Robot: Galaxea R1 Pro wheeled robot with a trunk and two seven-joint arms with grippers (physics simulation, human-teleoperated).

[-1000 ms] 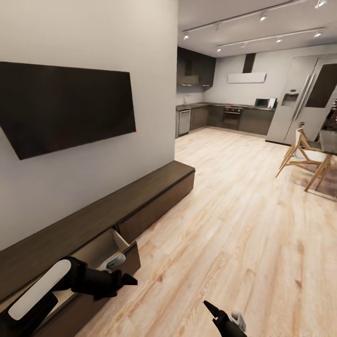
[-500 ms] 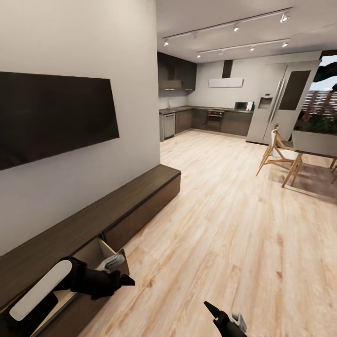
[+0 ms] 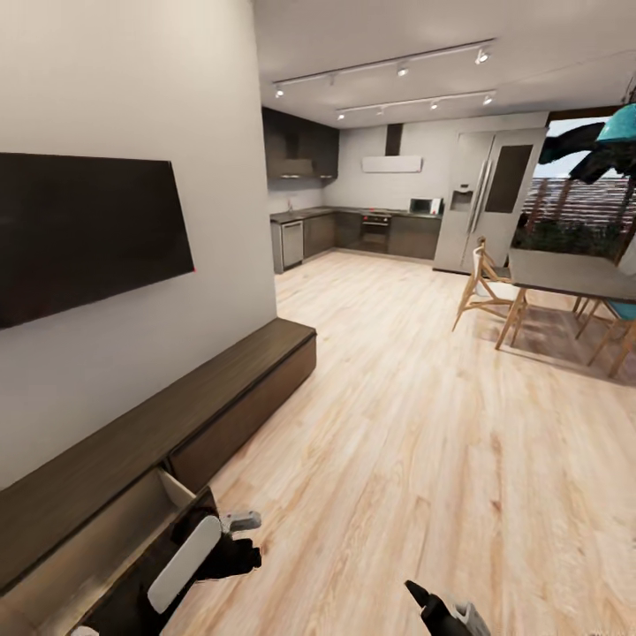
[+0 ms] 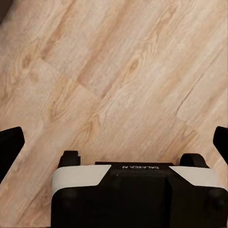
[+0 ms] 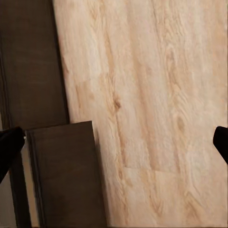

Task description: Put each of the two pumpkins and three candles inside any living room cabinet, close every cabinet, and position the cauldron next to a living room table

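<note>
The long low dark cabinet [image 3: 221,389] runs along the left wall. One front near me stands open, showing a pale interior [image 3: 106,521]; its dark panel [image 5: 61,175] also appears in the right wrist view. My left gripper [image 3: 243,541] hangs just outside that open front, over bare floor, open and empty [image 4: 114,142]. My right gripper [image 3: 433,605] is low at the front, open with nothing between its fingers [image 5: 114,142]. A dining table [image 3: 565,272] stands at the far right. Pumpkins, candles and cauldron are out of view.
A black TV [image 3: 79,230] hangs on the wall above the cabinet. Wooden chairs [image 3: 484,287] surround the table. The kitchen with glossy cupboards [image 3: 353,231] and a fridge [image 3: 486,199] lies at the back. Wide wood floor [image 3: 415,424] stretches between.
The camera has turned right, bringing the table into view. My left arm has drawn back from the open cabinet front and tilted lower. The right gripper keeps its place.
</note>
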